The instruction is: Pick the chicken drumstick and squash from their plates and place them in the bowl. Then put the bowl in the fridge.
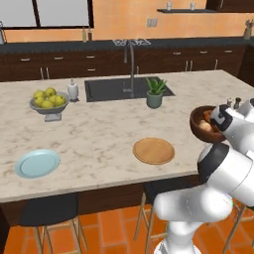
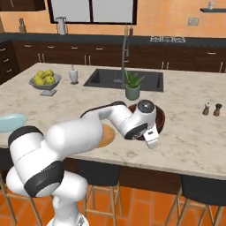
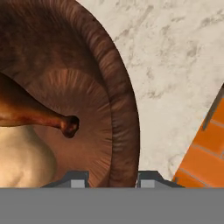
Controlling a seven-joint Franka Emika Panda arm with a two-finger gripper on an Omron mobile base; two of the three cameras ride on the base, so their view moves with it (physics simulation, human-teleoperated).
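Plates first, going left to right: the light-blue plate [image 1: 37,163] is sat empty near the front left edge of the marble bench [image 1: 99,129], and the tan wooden plate [image 1: 154,151] is parked further right, also bare. Behind the blue one, a grey pedestal bowl of yellow-green fruit [image 1: 48,100] can be seen, with a small white bottle [image 1: 73,90] just beside it. A dark sink [image 1: 126,89] is set into the middle of the bench, and a little potted plant [image 1: 155,93] is placed at its right corner.

Further right, the dark brown bowl [image 1: 202,124] is found at the bench's right side, by the edge. Both the chicken drumstick [image 3: 30,113] and the pale squash [image 3: 22,159] are already tucked inside it, the drumstick's bone end laid over the squash. The end effector [image 3: 111,179] is clamped on the bowl's rim, one fingertip inside the wall and one outside. Salt and pepper shakers [image 2: 211,109] are stood well off to the right.
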